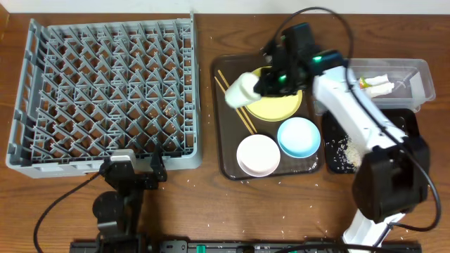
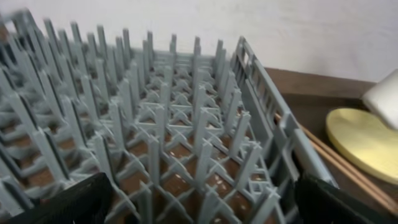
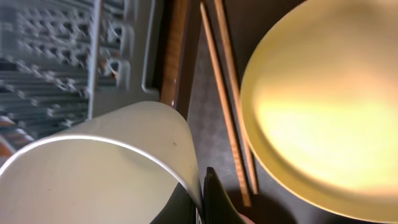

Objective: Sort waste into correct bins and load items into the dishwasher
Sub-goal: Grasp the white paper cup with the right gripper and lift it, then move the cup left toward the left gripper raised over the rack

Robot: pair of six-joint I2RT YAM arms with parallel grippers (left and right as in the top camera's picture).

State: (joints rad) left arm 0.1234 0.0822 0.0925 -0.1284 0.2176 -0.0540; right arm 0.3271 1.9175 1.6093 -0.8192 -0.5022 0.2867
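Observation:
My right gripper (image 1: 261,84) is shut on the rim of the small white cup (image 1: 240,89) and holds it tilted above the left part of the brown serving tray (image 1: 219,140). In the right wrist view one finger (image 3: 214,199) presses the cup wall (image 3: 93,174), above the two chopsticks (image 3: 227,106) and beside the yellow plate (image 3: 329,112). The plate (image 1: 281,107), blue bowl (image 1: 299,137), white bowl (image 1: 257,155) and chopsticks (image 1: 235,105) lie on the tray. My left gripper (image 2: 202,202) is open and empty at the front edge of the grey dish rack (image 2: 155,124).
The dish rack (image 1: 105,91) fills the left of the table. The clear tub (image 1: 418,74) at the far right holds the wrapper (image 1: 363,82) and white paper. The black tray (image 1: 408,123) holds rice scraps (image 1: 341,151). A few grains lie on the table.

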